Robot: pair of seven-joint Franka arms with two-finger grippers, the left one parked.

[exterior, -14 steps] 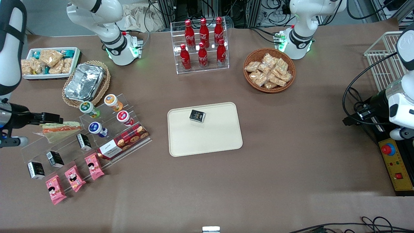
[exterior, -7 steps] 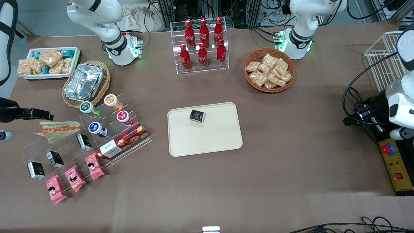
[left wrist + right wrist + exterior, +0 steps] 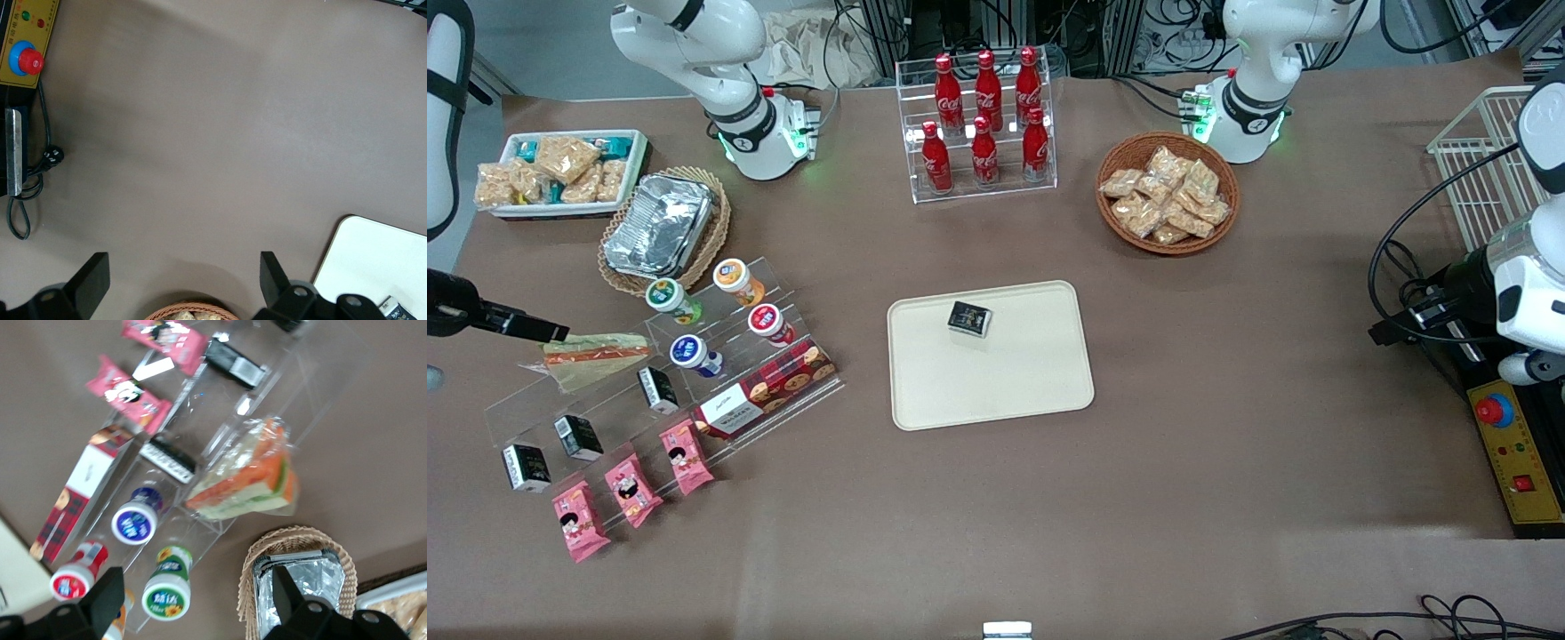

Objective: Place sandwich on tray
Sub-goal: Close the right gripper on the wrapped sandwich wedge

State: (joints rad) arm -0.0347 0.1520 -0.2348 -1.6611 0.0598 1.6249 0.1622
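Lying on the clear acrylic stand (image 3: 649, 373), the sandwich (image 3: 591, 354) sits just beside the tool (image 3: 543, 331), whose fingers are spread wide and hold nothing. Its long axis runs along the stand's step, tapered end away from the working arm's end of the desk (image 3: 1227, 444).

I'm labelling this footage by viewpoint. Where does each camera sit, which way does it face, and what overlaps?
Front view: high over the table, looking down; tray, sandwich, pincer beside it.
Right wrist view: on the working arm, facing down at the sandwich; open pincer fingers show.
Left wrist view: parked arm, facing bare tabletop, tray corner.
Shared: sandwich in two views, tray in two.
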